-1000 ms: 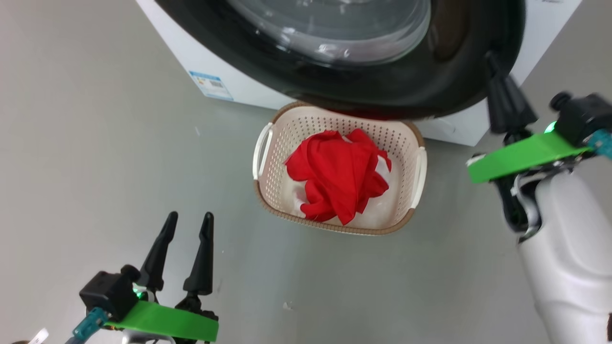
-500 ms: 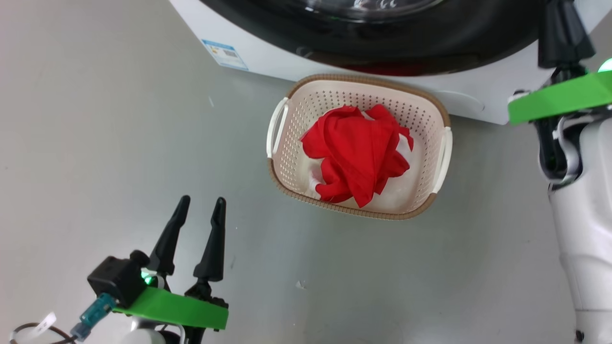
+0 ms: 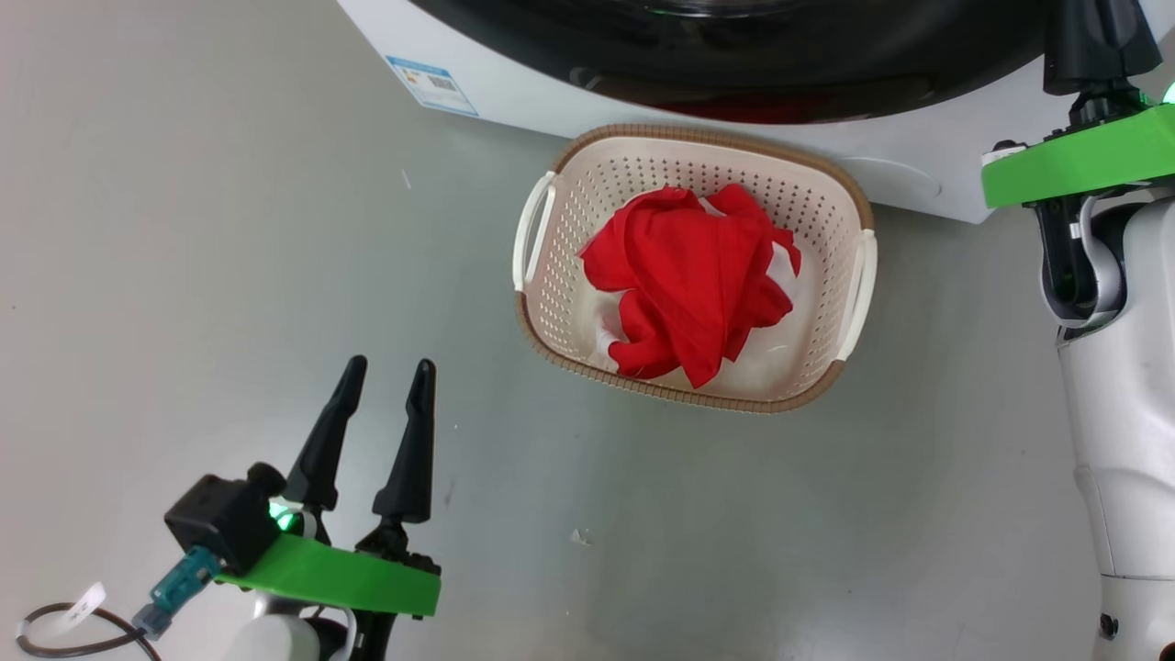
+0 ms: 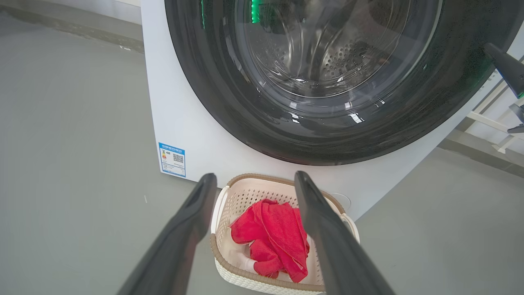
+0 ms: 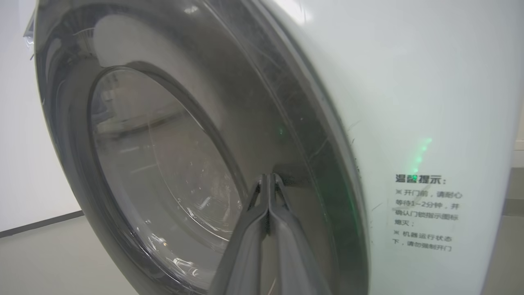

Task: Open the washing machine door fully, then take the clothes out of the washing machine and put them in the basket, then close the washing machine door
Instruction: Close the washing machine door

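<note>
My left gripper (image 3: 390, 363) hangs over the floor (image 3: 184, 229), fingers spread apart, holding nothing. Ahead of it, the basket (image 3: 643, 386) stands on the floor, just in front of the machine (image 3: 514, 92). The clothes (image 3: 688, 275) lie bunched inside the basket. The door (image 3: 734, 64) lies flat against the machine front. My right gripper (image 5: 268, 177), fingers pressed together and empty, points at the door's black rim. Contact cannot be confirmed.
</note>
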Robot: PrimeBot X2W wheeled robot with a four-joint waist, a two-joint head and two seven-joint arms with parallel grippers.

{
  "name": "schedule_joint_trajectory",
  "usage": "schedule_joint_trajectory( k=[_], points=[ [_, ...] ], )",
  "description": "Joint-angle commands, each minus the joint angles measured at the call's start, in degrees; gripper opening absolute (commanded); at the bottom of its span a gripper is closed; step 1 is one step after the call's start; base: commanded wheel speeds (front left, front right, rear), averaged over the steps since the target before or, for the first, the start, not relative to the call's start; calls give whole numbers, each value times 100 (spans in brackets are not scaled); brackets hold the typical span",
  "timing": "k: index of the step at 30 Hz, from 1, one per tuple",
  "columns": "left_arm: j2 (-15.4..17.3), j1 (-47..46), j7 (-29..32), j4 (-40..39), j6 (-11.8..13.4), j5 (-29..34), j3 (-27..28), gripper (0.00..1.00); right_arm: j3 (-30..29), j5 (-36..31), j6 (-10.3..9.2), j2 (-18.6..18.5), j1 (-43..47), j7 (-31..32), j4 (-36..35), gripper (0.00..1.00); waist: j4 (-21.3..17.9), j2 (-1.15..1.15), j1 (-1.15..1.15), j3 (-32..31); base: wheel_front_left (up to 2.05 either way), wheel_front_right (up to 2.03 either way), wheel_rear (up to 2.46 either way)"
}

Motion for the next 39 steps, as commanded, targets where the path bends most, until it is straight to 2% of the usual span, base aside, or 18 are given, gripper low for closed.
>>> schedule_joint_trajectory(
  k=[1,7,8,9,11,12,13,28,39],
  points=[
    [94,-37,-70,-97,-32,9,190,100,48,-33,-62,4,-276,-18,-166,0,-26,0,0,-32,0,0,0],
    [97,61,-70,19,-32,115,220,100,415,0,-62,10,244,-18,-25,0,-142,0,0,-330,0,0,0],
    [110,81,-70,32,-32,132,234,100,471,15,-62,12,354,-18,-16,7,-173,0,0,-392,0,0,0],
    [127,106,-70,47,-32,145,252,100,525,29,-62,11,468,-18,-9,24,-206,0,0,-456,0,0,0],
    [180,161,-70,65,-32,180,281,100,574,66,-62,7,696,-18,-30,48,-280,0,0,-589,0,0,0],
    [208,192,-70,72,-32,198,299,100,590,86,-62,7,812,-18,-46,78,-321,0,0,-654,0,0,0],
    [238,224,-70,78,-32,218,317,100,604,103,-62,6,926,-18,-66,100,-363,0,0,-718,0,0,0],
    [566,699,-70,119,-32,371,562,100,847,281,-62,-20,2472,-18,-166,100,-1065,0,0,-1482,0,0,0],
    [756,906,-70,153,-32,386,769,100,1022,412,-62,-64,3174,-18,-274,100,-1504,0,0,-1834,0,0,0]
  ],
)
